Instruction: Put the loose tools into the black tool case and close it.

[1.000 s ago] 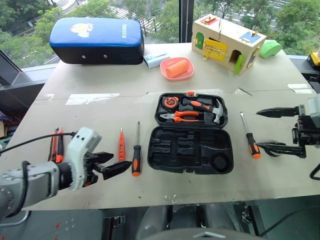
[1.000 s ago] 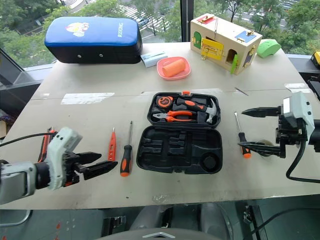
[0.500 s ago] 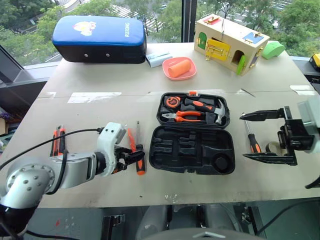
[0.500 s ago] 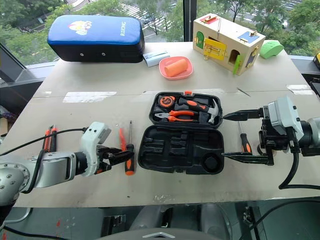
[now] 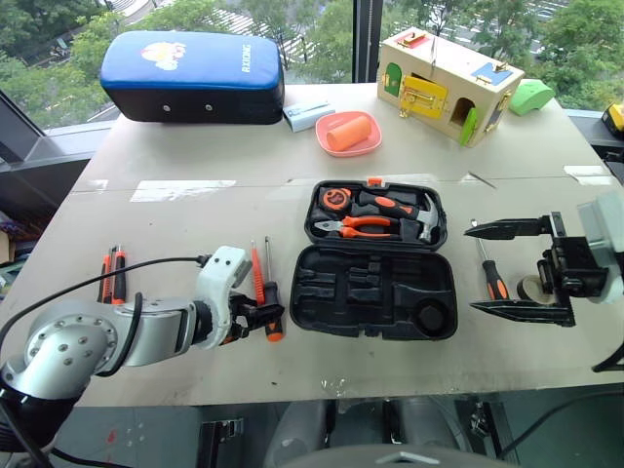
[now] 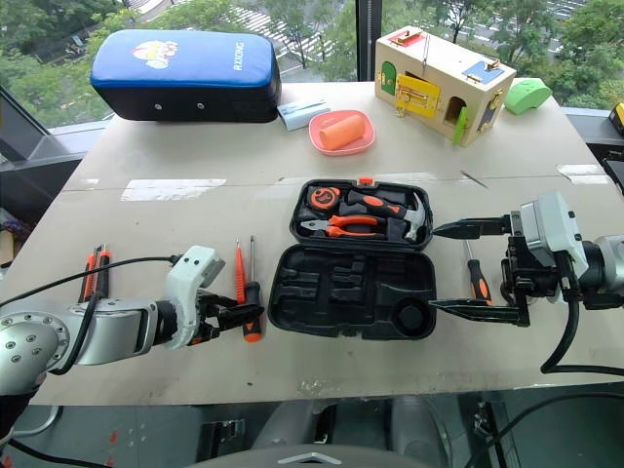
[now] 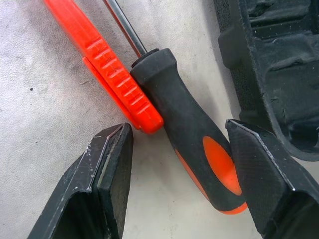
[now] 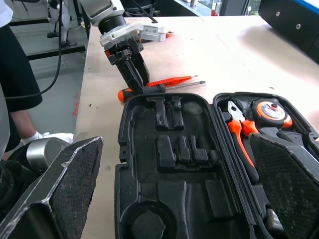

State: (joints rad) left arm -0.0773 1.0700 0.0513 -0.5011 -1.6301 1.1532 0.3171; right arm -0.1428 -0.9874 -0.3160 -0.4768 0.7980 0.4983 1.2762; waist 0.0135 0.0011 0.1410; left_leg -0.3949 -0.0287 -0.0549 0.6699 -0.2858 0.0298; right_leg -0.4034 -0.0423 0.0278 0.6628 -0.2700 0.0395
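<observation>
Left tool [image 7: 177, 149] low, straddling screwdriver handle [image 7: 192, 132], unclosed

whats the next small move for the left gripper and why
Probably close the left gripper on the black-orange screwdriver. Its handle already lies between the open fingers, one pad beside the slim orange tester lying against it, so a squeeze may catch both; the tool case sits open alongside.

Left tool [image 7: 177, 144] straddles the black-orange screwdriver [image 7: 192, 132]; tester screwdriver [image 7: 107, 74] touches its handle, tool case [image 5: 375, 263] wall just beside. Bare bench [image 5: 195, 219] behind. Right tool [image 5: 517, 268] hovers open, facing the case.
</observation>
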